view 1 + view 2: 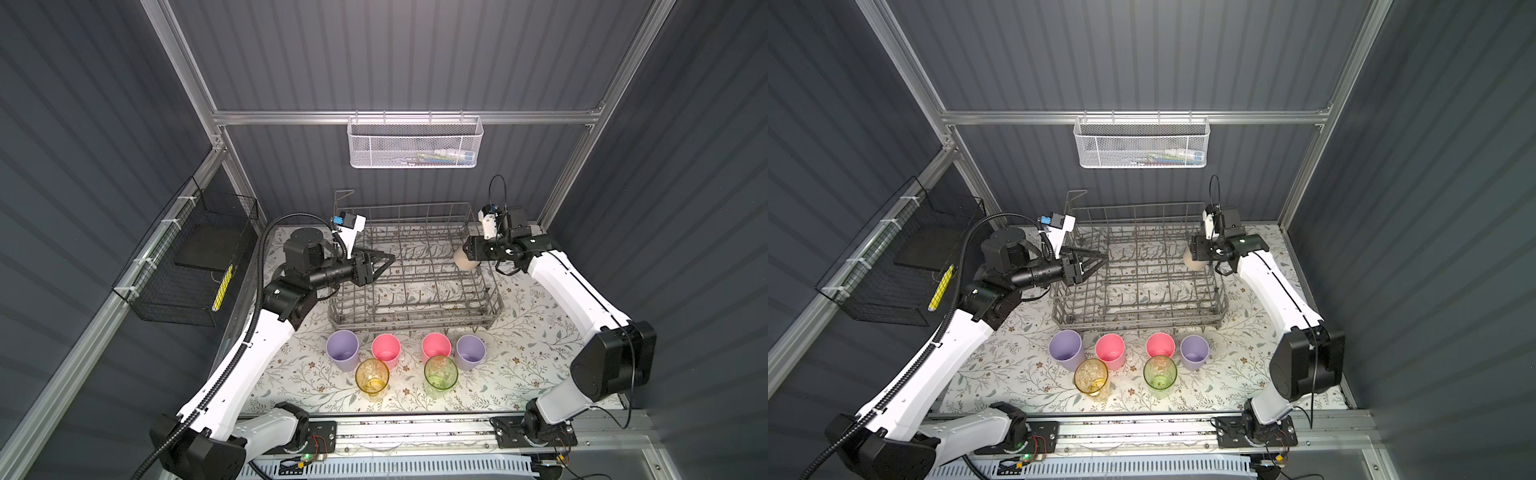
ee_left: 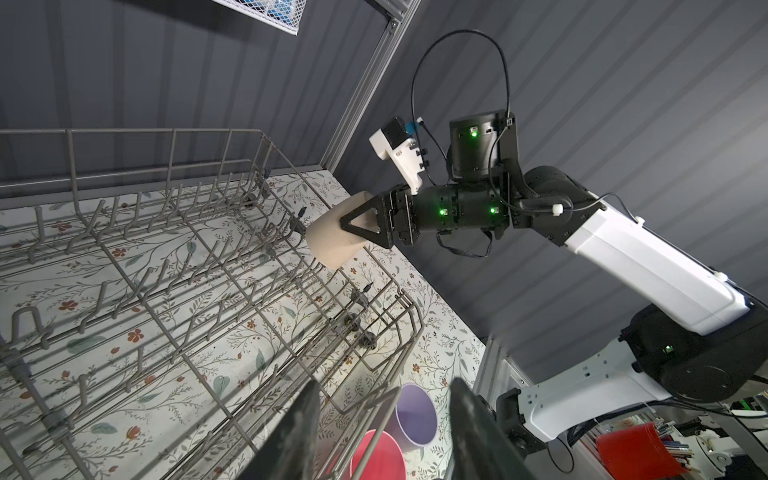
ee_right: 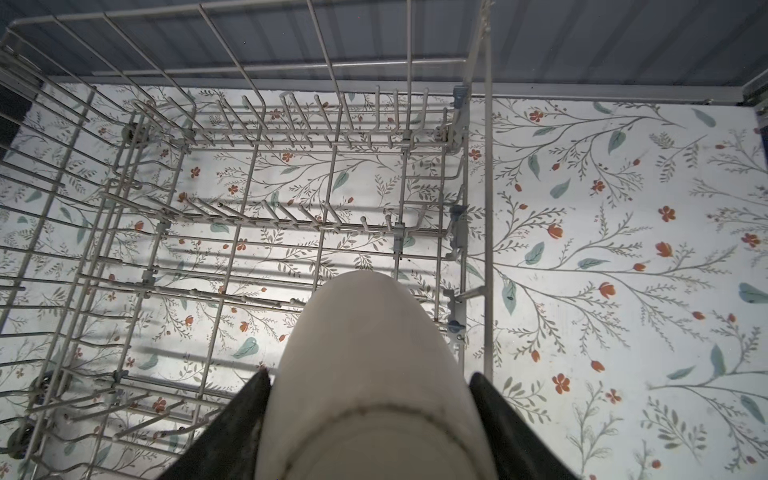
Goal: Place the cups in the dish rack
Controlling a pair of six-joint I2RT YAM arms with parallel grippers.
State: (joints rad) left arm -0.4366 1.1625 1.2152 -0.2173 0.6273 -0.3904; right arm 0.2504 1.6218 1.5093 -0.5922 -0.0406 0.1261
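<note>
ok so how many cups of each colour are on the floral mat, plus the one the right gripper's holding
lilac opaque plastic tumblers: 2
pink opaque plastic tumblers: 2
clear yellow tumbler: 1
clear green ribbed tumbler: 1
beige opaque plastic tumbler, in the right gripper: 1
total: 7

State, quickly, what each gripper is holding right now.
Left gripper: open, holding nothing.
Right gripper: closed on the beige cup.
</note>
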